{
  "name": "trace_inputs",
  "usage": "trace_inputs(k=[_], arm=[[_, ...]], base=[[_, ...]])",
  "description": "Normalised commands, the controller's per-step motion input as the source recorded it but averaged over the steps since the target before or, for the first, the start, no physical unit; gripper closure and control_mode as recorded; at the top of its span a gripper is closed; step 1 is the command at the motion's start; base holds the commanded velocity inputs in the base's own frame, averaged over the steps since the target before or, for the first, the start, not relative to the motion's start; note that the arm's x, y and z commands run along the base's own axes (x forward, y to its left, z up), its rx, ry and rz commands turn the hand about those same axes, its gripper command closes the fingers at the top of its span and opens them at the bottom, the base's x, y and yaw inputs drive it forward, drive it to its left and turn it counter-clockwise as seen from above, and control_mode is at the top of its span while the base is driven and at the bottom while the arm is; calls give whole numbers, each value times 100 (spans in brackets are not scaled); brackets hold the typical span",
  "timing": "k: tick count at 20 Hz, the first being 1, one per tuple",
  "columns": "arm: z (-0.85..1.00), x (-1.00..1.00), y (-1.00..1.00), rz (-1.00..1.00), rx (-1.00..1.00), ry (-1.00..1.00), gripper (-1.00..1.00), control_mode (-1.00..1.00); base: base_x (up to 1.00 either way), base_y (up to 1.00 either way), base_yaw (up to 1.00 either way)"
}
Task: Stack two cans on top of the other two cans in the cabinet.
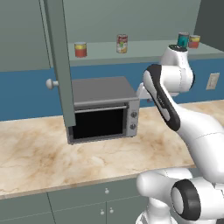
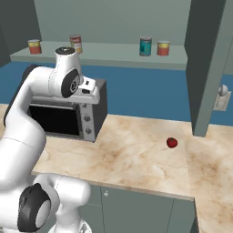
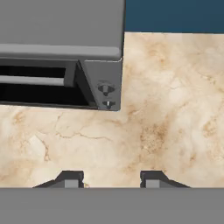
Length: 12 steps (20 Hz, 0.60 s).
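Item: gripper, jaws apart, empty, above the marble counter. Four cans on the cabinet shelf, frame top: red-orange can, red-and-white can, teal can, second red-orange can. Your risks: clipping the toaster oven or open door while rising.

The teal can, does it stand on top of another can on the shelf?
No, the teal can stands directly on the shelf, beside a red-orange can.

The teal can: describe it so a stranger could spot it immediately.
Look along the grey-green cabinet shelf board above the silver toaster oven. Of the four tins, two stand close together at the right; the taller teal cylindrical can is beside the squat red-orange can.
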Motion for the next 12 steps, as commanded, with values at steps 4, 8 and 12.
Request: trace_inputs(k=[4,8,12], arm=[[0,-15,0,0,0,-7,-100,-100],[2,-39,0,-2,0,-44,-100,-100],[22,-40,0,-1,0,-46,-100,-100]], base=[[0,0,0],[0,0,0],[0,0,0]])
